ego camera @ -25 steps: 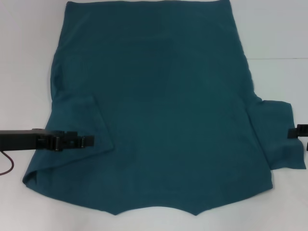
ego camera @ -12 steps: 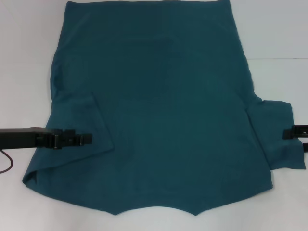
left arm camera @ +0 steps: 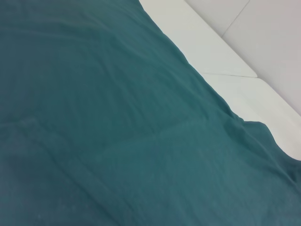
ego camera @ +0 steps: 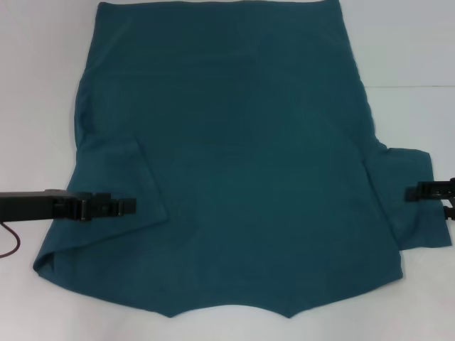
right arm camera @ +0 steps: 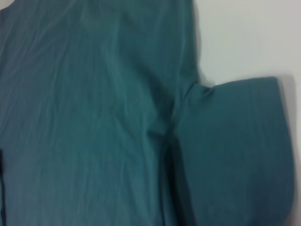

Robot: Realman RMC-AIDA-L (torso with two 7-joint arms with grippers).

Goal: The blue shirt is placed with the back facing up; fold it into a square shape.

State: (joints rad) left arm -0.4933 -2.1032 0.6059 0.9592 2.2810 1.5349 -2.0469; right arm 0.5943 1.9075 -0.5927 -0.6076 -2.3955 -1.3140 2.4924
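The blue shirt (ego camera: 242, 156) lies spread flat on the white table, hem at the far side and collar edge toward me. Its left sleeve (ego camera: 117, 177) is folded inward onto the body. My left gripper (ego camera: 130, 207) reaches in from the left edge and hovers low over that folded sleeve. The right sleeve (ego camera: 412, 220) still sticks out flat to the side. My right gripper (ego camera: 411, 192) comes in from the right edge above it. The left wrist view is filled with shirt fabric (left arm camera: 117, 132). In the right wrist view the body (right arm camera: 94, 117) and the right sleeve (right arm camera: 235, 150) show.
White table surface (ego camera: 35, 85) surrounds the shirt on the left and right. A seam between table panels runs at the far right (ego camera: 412, 87). A red cable (ego camera: 11, 245) hangs below my left arm near the left edge.
My right gripper has moved leftward from the frame edge to above the outer part of the right sleeve. The left gripper and the shirt have stayed almost still.
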